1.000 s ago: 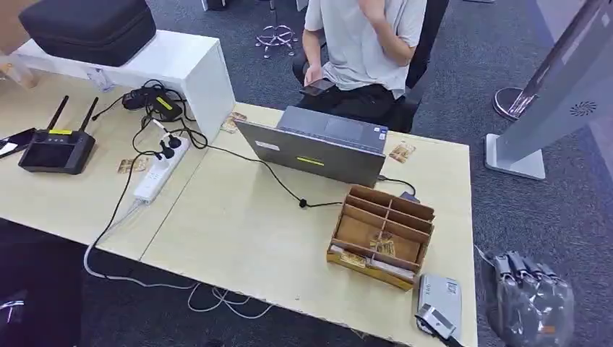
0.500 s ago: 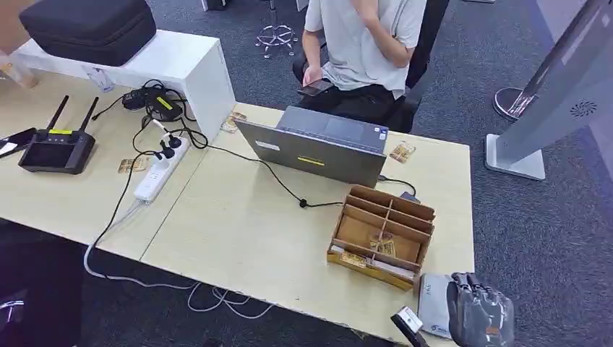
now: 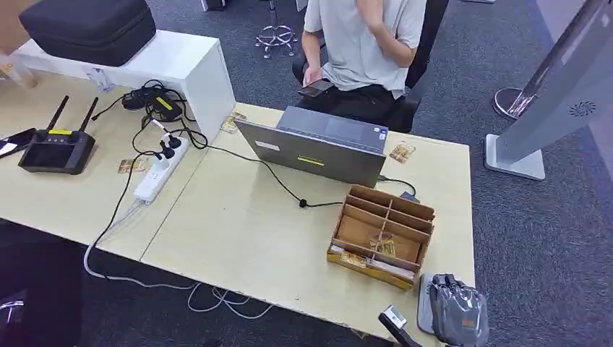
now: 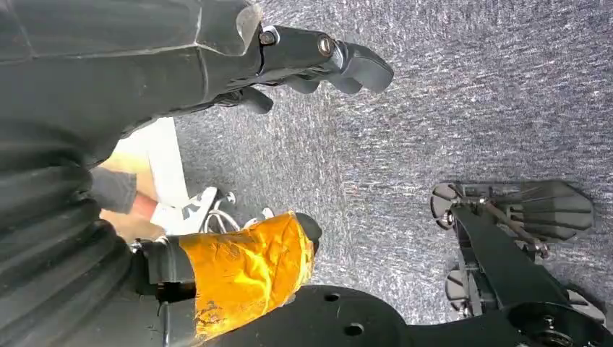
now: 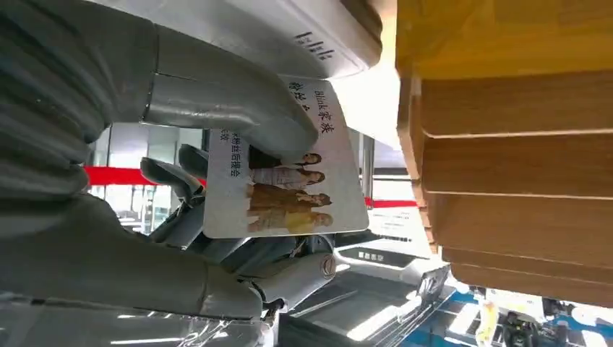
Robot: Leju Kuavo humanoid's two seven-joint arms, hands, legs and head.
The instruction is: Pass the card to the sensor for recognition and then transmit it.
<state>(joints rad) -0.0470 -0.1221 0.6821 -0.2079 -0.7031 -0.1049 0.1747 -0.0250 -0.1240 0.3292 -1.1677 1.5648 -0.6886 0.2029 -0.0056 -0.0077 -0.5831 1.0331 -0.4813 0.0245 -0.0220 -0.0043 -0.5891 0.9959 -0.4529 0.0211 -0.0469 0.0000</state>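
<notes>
Right hand (image 3: 458, 315): has shifted inward over the grey sensor (image 3: 426, 307) at the desk (image 3: 238, 231) near corner, thumb pinching the printed card (image 5: 285, 184) against its fingers, so recognition appears underway. Wooden organiser (image 3: 382, 235) just beyond it. Left hand (image 4: 318, 61): hangs over carpet, empty, fingers loosely apart.

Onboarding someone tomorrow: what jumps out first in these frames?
The right robot hand pinching a printed card under its thumb, right beside the wooden organizer box at the table's near right corner, over the grey sensor. Next, the open laptop mid-table with a seated person behind it.
</notes>
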